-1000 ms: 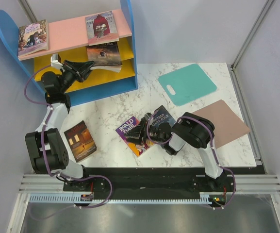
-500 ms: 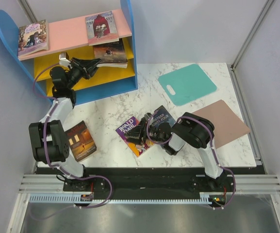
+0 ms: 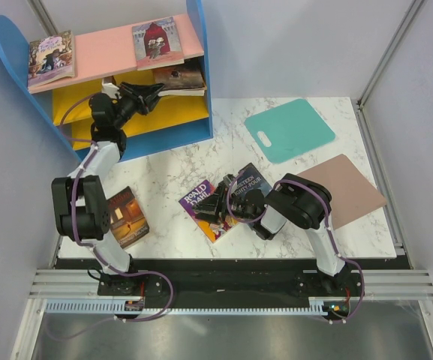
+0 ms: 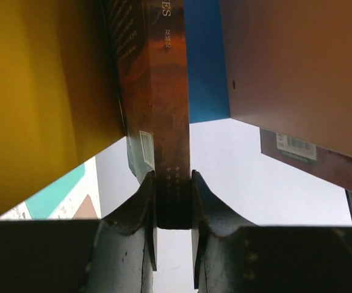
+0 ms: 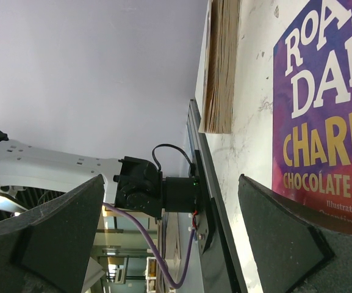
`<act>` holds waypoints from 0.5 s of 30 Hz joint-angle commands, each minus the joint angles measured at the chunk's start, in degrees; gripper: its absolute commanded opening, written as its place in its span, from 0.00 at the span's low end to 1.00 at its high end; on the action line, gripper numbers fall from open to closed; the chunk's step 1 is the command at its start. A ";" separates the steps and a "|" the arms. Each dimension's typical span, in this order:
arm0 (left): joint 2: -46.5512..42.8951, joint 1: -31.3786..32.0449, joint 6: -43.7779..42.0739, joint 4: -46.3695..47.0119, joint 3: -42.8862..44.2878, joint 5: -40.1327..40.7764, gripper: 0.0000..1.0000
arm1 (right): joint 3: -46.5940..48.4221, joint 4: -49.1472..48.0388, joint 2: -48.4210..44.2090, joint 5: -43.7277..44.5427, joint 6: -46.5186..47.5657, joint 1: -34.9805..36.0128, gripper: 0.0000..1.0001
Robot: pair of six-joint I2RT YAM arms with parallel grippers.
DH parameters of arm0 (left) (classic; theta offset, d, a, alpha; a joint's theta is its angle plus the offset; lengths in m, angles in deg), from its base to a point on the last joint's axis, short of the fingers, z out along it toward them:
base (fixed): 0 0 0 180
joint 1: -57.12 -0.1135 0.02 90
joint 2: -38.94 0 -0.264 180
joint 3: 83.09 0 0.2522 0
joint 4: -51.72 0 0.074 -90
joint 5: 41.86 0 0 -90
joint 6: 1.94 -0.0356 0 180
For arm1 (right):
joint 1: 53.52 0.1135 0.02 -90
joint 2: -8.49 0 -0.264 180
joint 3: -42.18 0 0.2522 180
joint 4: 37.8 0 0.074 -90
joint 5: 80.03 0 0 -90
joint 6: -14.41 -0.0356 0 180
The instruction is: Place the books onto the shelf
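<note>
My left gripper (image 3: 154, 92) is shut on the spine of a dark brown-orange book (image 3: 184, 78), holding it over the yellow board of the shelf (image 3: 201, 112), under the pink top board. In the left wrist view the book's spine (image 4: 171, 122) sits clamped between the jaws of the left gripper (image 4: 172, 189). Two books (image 3: 51, 58) (image 3: 156, 39) lie on the pink board. My right gripper (image 3: 212, 205) stands open, low over the purple Roald Dahl book (image 3: 199, 196), beside the navy book (image 3: 251, 182). Another dark book (image 3: 126, 217) lies front left.
A teal mat (image 3: 291, 129) with a handle hole and a pinkish-brown mat (image 3: 347, 187) lie on the marble table's right side. The shelf's blue side wall (image 4: 206, 61) is just right of the held book. Grey walls enclose the table.
My left arm has carried the held book back and to the right, deeper under the pink board toward the blue side. The right arm has not moved.
</note>
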 commanded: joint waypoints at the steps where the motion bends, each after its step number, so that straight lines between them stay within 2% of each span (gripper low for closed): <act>1: 1.18 1.20 -0.87 5.67 5.68 2.76 0.02 | -1.93 -13.37 4.58 0.78 4.58 0.50 0.98; 6: 2.94 1.55 -2.27 2.96 9.20 2.67 0.03 | -1.75 -13.37 4.58 0.61 4.58 0.50 0.98; 15: 5.14 1.82 -4.30 -0.39 12.10 3.11 0.14 | -1.49 -13.37 5.02 0.61 4.14 0.50 0.98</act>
